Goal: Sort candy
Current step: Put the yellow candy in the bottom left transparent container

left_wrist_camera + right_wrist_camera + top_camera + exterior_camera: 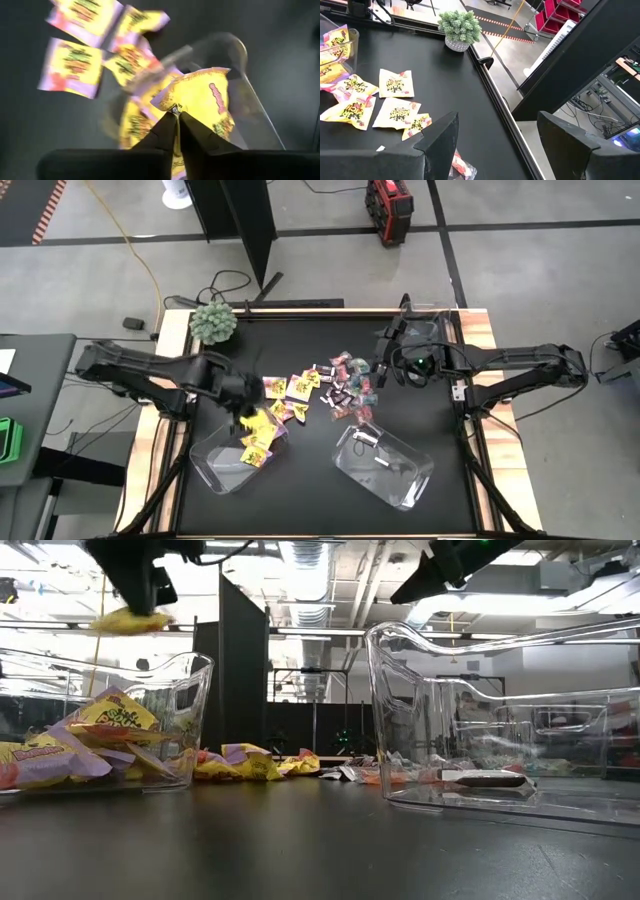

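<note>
- My left gripper (176,117) is pinched on one yellow packet (202,100), held above the left clear bin (215,465), which sits near the bench's front edge, left of centre.
- Low view confirms it: packet (130,620) hangs well above that bin's rim (190,665), not touching.
- Bin already holds several yellow packets (255,448). More yellow ones (290,388) lie loose mid-bench, with a mixed pile of dark bars and teal-pink wrappers (350,385) beside them toward the right.
- Right clear bin (395,465) near the front edge, right of centre, has a few pieces in it; cannot tell which kind.
- My right gripper (495,145) is spread wide, holding nothing, parked over the bench toward the right rear. Green ball plant (213,322) sits at the left rear corner.
- Risks, my read:
  - Grip is on the packet's edge only; a flat wrapper released this high could flutter and land outside the rim.
  - Left wrist view shows motion blur; letting go while swinging would throw it past the bin.
  - Dropping lower first risks clipping the bin wall and shoving the light bin.
</note>
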Tool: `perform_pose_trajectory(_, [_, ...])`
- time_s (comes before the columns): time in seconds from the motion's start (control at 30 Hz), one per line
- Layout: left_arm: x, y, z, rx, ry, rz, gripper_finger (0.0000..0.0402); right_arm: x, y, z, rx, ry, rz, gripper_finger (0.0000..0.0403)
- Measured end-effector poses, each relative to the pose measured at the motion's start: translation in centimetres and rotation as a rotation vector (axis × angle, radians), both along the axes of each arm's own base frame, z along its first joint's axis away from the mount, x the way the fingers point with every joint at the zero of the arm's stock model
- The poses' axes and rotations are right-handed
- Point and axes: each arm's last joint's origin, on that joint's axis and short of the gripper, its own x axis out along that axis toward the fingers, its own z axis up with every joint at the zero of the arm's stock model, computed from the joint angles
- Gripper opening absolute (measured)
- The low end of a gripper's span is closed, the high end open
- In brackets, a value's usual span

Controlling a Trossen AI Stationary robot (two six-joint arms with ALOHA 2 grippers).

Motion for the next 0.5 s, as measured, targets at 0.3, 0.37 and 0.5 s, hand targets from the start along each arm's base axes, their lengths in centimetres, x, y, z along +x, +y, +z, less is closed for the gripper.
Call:
perform_pose_trajectory(0.3, [0.6, -2.6, -3.3, 0.000, 0.330, -0.011, 0.0199, 0.0, 0.1, -0.1, 0.024, -0.004, -0.007, 0.0285])
perform_pose_trajectory(0.37, [0.7, -1.8, -3.2, 0.109, 0.373, 0.068, 0.0223, 0.0, 0.2, -0.1, 0.027, 0.000, -0.001, 0.0285])
perform_pose_trajectory(0.5, [2.0, 0.1, -1.7, 0.274, 0.231, 0.145, 0.0232, 0.1, 0.6, 0.0, 0.027, -0.013, 0.014, 0.0285])
